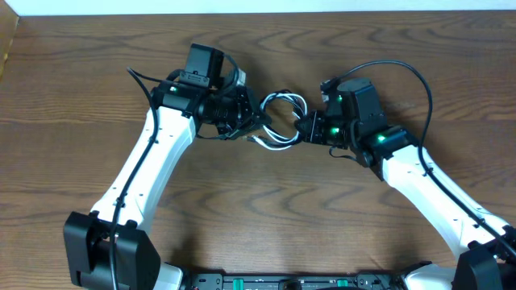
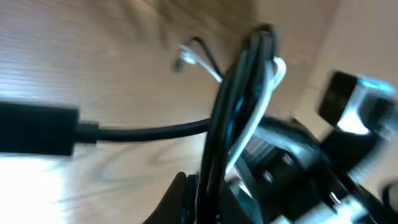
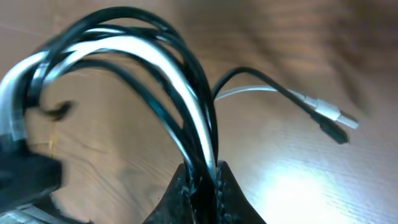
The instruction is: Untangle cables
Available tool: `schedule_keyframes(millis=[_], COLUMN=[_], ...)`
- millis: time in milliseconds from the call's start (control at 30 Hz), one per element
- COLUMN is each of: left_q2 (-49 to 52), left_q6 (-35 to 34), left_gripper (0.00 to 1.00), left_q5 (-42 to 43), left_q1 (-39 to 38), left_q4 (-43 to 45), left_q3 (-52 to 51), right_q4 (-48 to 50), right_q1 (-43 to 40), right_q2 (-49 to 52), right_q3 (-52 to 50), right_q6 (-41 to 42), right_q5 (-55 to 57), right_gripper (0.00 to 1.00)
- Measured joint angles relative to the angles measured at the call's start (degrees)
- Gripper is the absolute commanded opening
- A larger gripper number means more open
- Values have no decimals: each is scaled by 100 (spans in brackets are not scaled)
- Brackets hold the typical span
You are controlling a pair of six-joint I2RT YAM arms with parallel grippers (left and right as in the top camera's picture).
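Where the two arms meet over the wooden table [image 1: 72, 97], the cables [image 1: 282, 103], white and black loops bundled together, span the gap between them. The right gripper [image 3: 202, 182] is clenched tight on the bundle, with the plug ends [image 3: 329, 118] trailing free. The left gripper [image 1: 255, 123] seems pinched on the same strands, though its view is blurred.

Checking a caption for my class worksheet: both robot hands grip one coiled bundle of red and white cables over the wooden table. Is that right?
Not quite: the cables are black and white, not red and white, as the right wrist view shows. The left hand and right hand both grip the bundle over the wooden table.
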Motion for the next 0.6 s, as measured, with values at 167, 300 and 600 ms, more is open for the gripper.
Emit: schedule_keyframes(millis=[167, 300, 600], left_q2=[17, 24, 15], left_q6=[341, 577, 721], left_gripper=[7, 8, 7], left_q5=[920, 1694, 2312], left_q1=[199, 374, 584], left_q4=[229, 739, 1029], left_q3=[-33, -39, -20], right_q4=[-459, -761, -688], right_q1=[-240, -455, -651], right_q2=[-116, -175, -92], right_q3=[146, 170, 9], right_q6=[-181, -673, -2140], right_q5=[-87, 39, 7], right_gripper=[1, 1, 9])
